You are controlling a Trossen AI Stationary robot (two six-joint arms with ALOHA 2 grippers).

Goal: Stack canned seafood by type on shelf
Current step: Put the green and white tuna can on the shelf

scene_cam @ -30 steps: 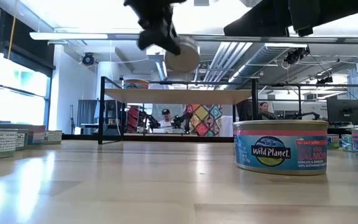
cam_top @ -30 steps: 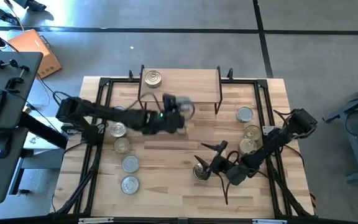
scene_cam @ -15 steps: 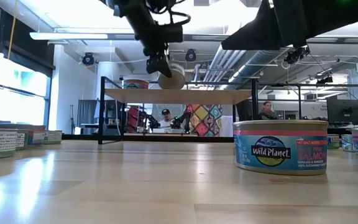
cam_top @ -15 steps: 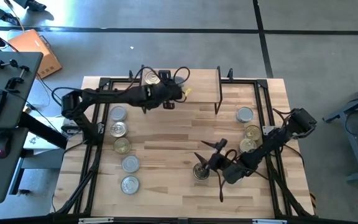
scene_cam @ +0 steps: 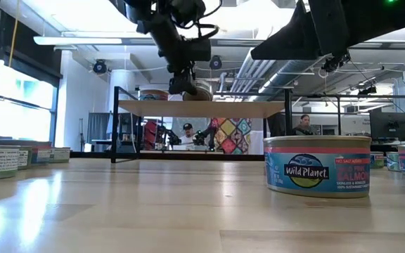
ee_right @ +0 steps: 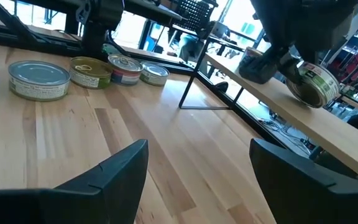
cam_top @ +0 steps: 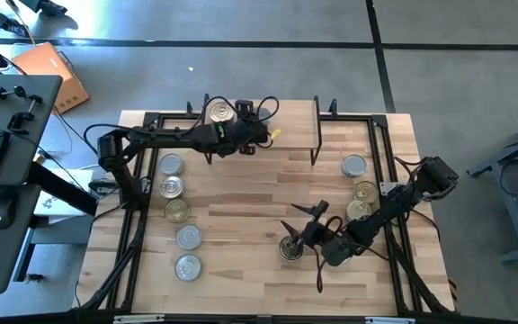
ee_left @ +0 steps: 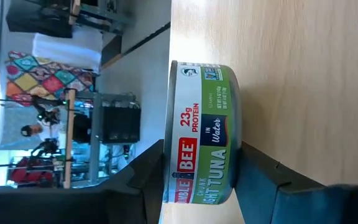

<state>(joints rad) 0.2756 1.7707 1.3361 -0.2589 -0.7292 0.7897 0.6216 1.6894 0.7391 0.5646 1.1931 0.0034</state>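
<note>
A green-labelled tuna can is at the left part of the shelf, with my left gripper easing open around it. In the right wrist view this can is tilted, its lower edge at the shelf top; whether it touches does not show. Another can stands on its base on the shelf just left of it. My right gripper is open near the table's front, beside a blue Wild Planet can that stands on the table. My left gripper has the tuna can between its two fingers, one finger on the lid side and the other on the bottom face, at the can's near rim. The fingers reach in from the table's left, slanting down. The can is tilted over the shelf top.
Several cans stand in a column at the table's left. Three more stand near the right edge. The shelf's black legs stand at the back. Bare wood lies in the table's middle.
My left gripper has carried the tuna can from above the table's middle toward the far edge and a little down, to the shelf top next to the can there. Most of the move came early, then it slowed.
</note>
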